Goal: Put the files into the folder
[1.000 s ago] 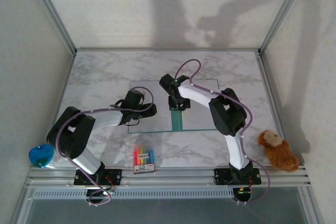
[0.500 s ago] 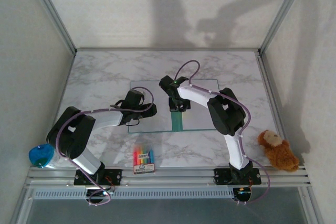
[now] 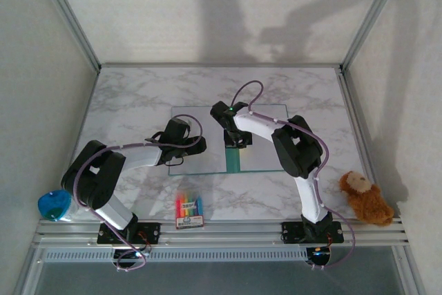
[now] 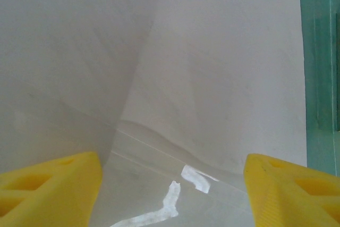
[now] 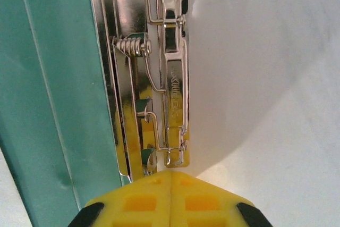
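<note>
The teal folder [image 3: 233,164] lies open in the middle of the table, with pale files [image 3: 266,146] on its panels. My right gripper [image 3: 236,140] is shut over the spine. In the right wrist view its closed yellow tips [image 5: 171,180] touch the near end of the folder's metal clip [image 5: 172,78], with nothing between them. There the teal folder [image 5: 53,94] is on the left and a white file [image 5: 265,78] on the right. My left gripper [image 3: 188,151] is open low over the left panel. Its fingers [image 4: 48,190] stand wide apart above a white file [image 4: 212,67].
A crayon box [image 3: 188,211] lies near the front edge between the arm bases. A brown plush toy [image 3: 364,198] sits at the front right and a blue object [image 3: 54,205] at the front left. Metal frame posts and walls close in the table.
The right wrist has shifted slightly toward the near edge along the spine. The left arm has not moved.
</note>
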